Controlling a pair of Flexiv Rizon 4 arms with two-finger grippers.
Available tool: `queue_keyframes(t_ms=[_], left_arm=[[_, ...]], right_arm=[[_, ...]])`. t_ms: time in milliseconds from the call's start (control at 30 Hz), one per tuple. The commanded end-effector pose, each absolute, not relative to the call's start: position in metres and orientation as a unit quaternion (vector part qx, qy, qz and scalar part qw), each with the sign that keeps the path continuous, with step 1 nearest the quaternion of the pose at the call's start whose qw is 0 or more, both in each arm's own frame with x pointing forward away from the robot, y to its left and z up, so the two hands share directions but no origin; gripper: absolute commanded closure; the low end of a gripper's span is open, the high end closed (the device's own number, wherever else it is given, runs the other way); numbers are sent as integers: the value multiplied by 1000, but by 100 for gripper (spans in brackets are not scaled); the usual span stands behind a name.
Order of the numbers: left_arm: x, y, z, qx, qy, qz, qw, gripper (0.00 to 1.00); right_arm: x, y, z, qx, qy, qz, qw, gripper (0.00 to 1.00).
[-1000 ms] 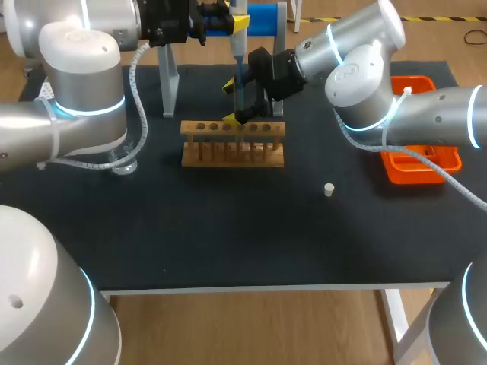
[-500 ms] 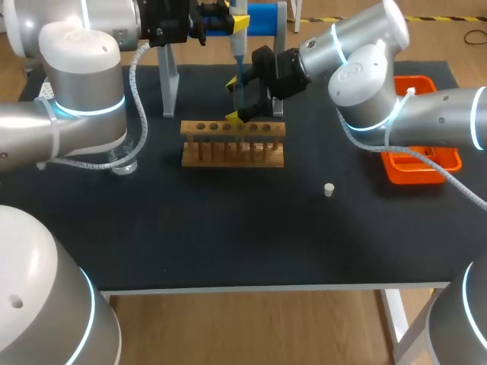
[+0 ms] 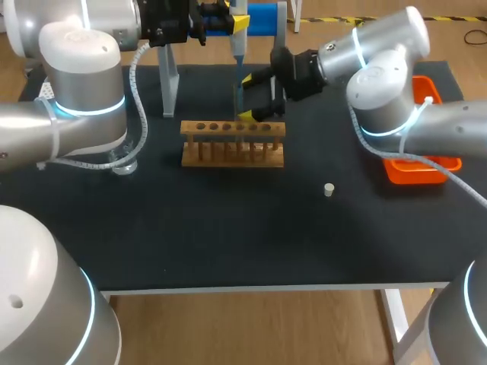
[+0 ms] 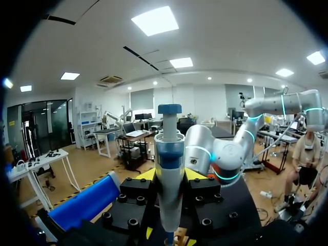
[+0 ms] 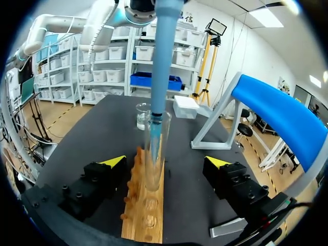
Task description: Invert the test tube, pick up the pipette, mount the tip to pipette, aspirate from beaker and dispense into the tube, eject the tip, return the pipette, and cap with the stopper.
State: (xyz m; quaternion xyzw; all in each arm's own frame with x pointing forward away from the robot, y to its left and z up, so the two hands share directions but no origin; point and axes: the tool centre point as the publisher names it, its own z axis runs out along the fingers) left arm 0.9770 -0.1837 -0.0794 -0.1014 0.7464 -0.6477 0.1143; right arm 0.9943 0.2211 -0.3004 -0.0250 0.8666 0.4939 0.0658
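Test tube [image 5: 155, 154]: clear glass, mouth open, upright in wooden rack [image 5: 144, 214]. Stands between fingers of right pincer [image 5: 165, 162], which are spread wide, touching neither. Liquid level inside hard to make out. Pipette [image 5: 163, 56]: blue shaft runs down into tube mouth, upper body cut off in right wrist view. Left pincer [image 4: 169, 175] pinching pipette barrel from both sides, lower end cut off in left wrist view. Beyond rack, clear beaker [image 5: 143, 116] on counter [image 5: 192, 202], mostly hidden by left arm in head view.

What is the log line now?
left fingers shut on pipette; tip in tube; right fingers open by tube; stopper on table
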Motion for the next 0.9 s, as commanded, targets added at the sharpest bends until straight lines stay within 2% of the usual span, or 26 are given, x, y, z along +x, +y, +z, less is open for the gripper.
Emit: queue_keyframes(t_ms=[33,600,900], left_arm=[[978,-185,-80,-101,746,-649,115,100],[978,-185,-80,-101,746,-649,115,100],[978,-185,-80,-101,746,-649,115,100]], right_arm=[[989,209,-298,-20,865,496,71,0],[988,176,-288,19,852,516,89,0],[985,149,-255,33,834,539,115,0]])
